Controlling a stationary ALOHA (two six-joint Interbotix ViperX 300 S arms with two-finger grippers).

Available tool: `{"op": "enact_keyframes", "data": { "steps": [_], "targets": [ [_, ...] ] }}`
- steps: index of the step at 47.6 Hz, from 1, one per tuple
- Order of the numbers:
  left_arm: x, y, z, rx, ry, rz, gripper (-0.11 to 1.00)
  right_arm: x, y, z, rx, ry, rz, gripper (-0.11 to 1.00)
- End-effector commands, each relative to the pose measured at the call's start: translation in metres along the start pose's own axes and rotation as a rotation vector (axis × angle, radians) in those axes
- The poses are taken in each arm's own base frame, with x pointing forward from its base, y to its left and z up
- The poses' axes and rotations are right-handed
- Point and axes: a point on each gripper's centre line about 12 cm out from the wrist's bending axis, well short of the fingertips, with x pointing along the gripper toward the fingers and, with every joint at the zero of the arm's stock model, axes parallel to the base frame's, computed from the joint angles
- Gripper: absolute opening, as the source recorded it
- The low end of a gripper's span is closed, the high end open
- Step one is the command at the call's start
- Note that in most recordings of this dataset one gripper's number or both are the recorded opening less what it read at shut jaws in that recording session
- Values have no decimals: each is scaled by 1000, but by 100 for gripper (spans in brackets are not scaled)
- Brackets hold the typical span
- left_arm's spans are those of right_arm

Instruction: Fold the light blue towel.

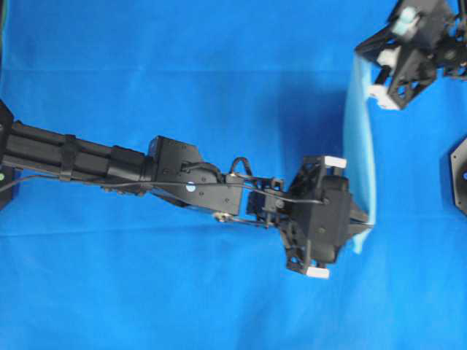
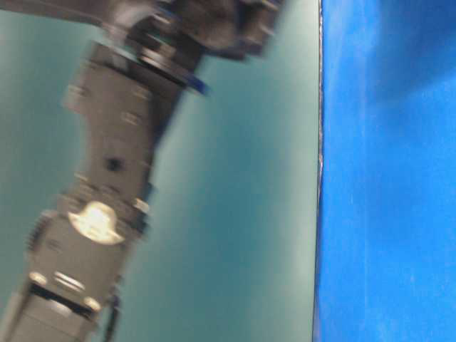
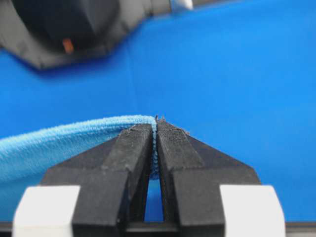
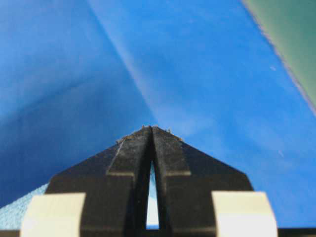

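over blue table cover (image 1: 146,65), left gripper (image 1: 365,226) & right gripper (image 1: 373,86) both clamp light blue towel (image 1: 361,146), arms outstretched.

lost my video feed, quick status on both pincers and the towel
Left pincer shut on light blue towel at one corner. Right pincer shut on the towel's other end. Towel hangs stretched between them above the blue table covering. Nothing in the way.

The table-level view was blurred, its grey arm (image 2: 100,214) smeared and cut off by the frame. Overhead, the right gripper (image 1: 379,95) was cropped at the top edge. The light blue towel (image 4: 15,215) showed only as a corner sliver at the right wrist.
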Motion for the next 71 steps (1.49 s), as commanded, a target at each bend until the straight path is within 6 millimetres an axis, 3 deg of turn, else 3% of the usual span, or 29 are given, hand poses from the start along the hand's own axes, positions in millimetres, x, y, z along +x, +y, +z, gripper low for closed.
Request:
{"op": "enact_keyframes", "data": {
  "steps": [1, 10, 20, 29, 48, 51, 58, 64, 67, 69, 71],
  "targets": [
    [-24, -14, 18, -2, -41, -21, 2, 16, -2, 17, 2, -39, 10, 0],
    [-49, -24, -14, -89, -29, -34, 2, 59, 13, 29, -15, -43, 72, 0],
    [-74, -30, -45, -205, -2, -42, 2, 89, 32, 47, -38, -52, 116, 0],
    [-81, -34, -58, -222, 14, -47, 2, 103, 38, 48, -47, -36, 124, 0],
    [-72, -26, -61, -225, 6, -30, 4, 106, 50, 41, -66, -43, 163, 0],
    [-72, -26, -61, -223, 6, -30, 10, 107, 51, 39, -65, -53, 174, 0],
    [-72, -26, -60, -222, 3, -30, 42, 107, 54, 36, -69, -68, 191, 3],
    [-73, -26, -57, -216, -2, -30, 70, 105, 60, 37, -104, -75, 202, 40],
    [-75, -25, -53, -216, -5, -30, 78, 104, 63, 37, -121, -77, 208, 56],
    [-78, -25, -51, -213, -3, -31, 81, 103, 64, 37, -127, -75, 209, 64],
    [-82, -24, -47, -213, 3, -31, 84, 102, 64, 36, -128, -74, 209, 66]
  ]
}}
